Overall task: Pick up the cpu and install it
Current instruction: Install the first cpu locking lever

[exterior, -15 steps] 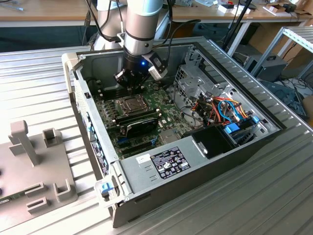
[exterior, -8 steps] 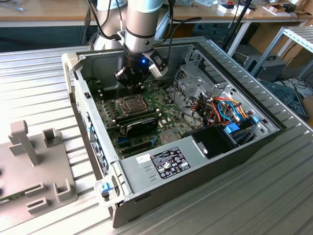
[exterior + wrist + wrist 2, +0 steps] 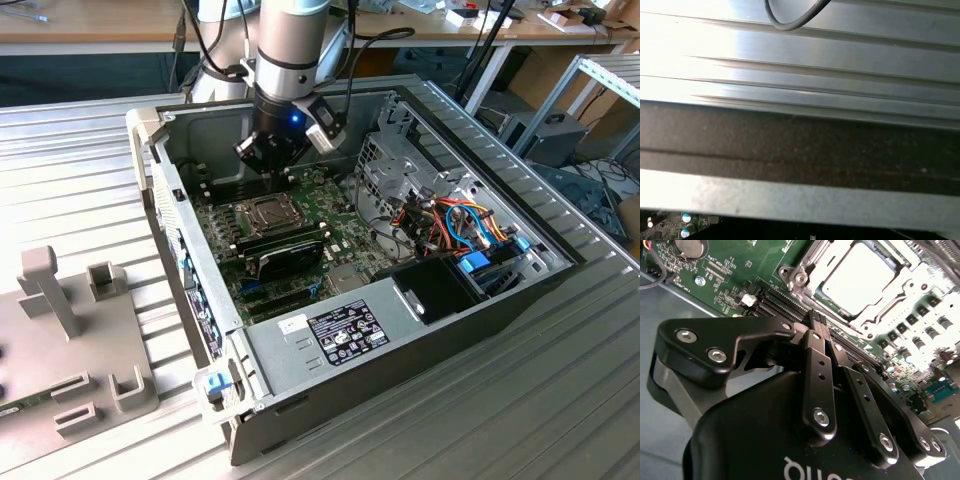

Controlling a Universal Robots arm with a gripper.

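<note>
Lab or workshop: opened computer case [image 3: 420,330] on ribbed metal bench [image 3: 560,400], cluttered desks [image 3: 120,25] behind.

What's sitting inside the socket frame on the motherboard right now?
In the second wrist view the cpu lies flat inside the socket frame, its silver top exposed. The gripper is beside it, fingers together, holding nothing. The contacts beneath the chip are covered.

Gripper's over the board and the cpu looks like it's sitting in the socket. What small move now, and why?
Probably lift the gripper straight up a little. In the second wrist view its fingers are together with nothing between them, and the cpu lies flat inside the socket frame, apart from the fingertips.
</note>
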